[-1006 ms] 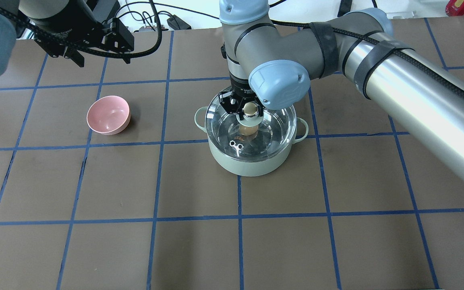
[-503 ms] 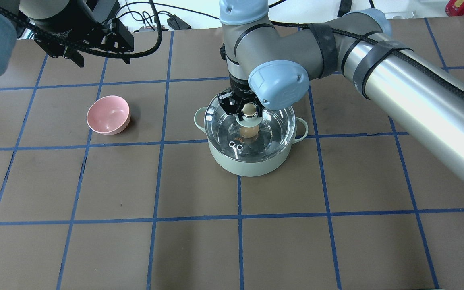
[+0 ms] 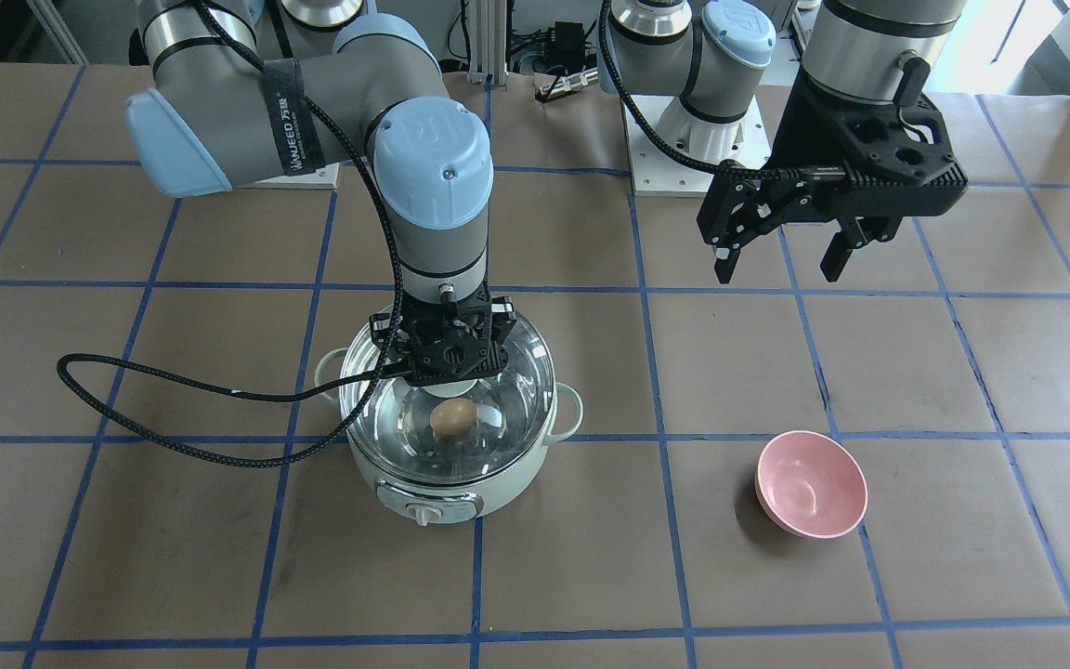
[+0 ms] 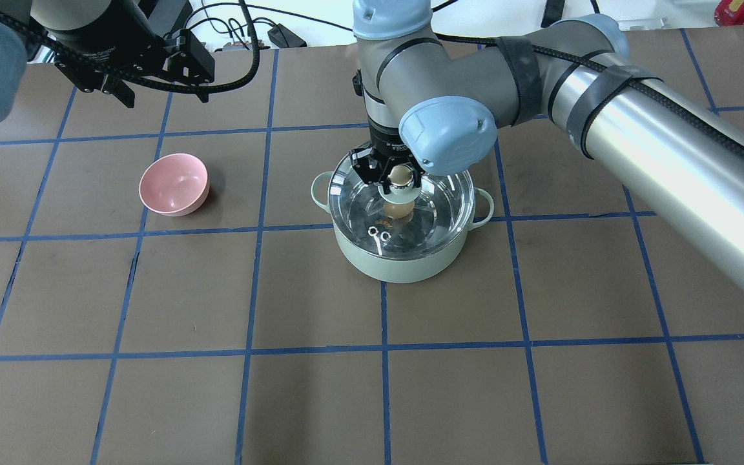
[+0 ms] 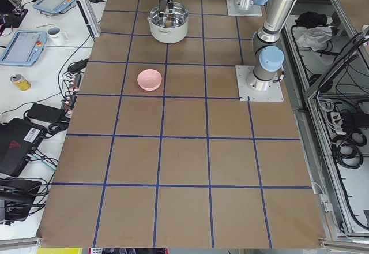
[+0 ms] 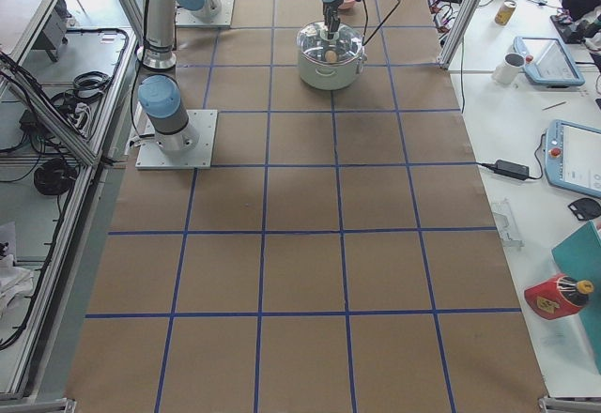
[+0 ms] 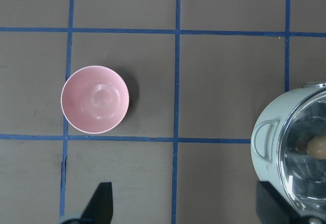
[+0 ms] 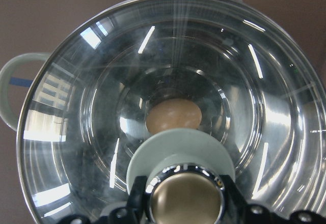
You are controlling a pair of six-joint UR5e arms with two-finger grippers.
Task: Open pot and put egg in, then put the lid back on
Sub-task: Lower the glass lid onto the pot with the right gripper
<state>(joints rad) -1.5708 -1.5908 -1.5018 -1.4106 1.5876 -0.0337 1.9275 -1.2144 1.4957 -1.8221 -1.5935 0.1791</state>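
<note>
The mint-green pot point(image 4: 398, 261) stands mid-table, its dial facing the front view point(image 3: 428, 511). The clear glass lid point(image 4: 440, 206) lies on the pot's rim. The tan egg point(image 4: 399, 210) rests on the steel bottom under the glass, and also shows in the right wrist view point(image 8: 173, 116). My right gripper point(image 4: 398, 175) points straight down over the pot, shut on the lid's beige-gold knob point(image 8: 184, 199). My left gripper point(image 3: 781, 265) hangs open and empty at the back, above and behind the pink bowl.
A pink bowl point(image 4: 174, 184) sits empty to the pot's left, about one tile away. A black cable point(image 3: 173, 395) from the right arm loops over the table beside the pot. Brown paper with blue tape lines covers the table point(image 4: 217, 400).
The lid and my right gripper have not moved, and the lid is still on the pot's rim. The left arm has not moved.
</note>
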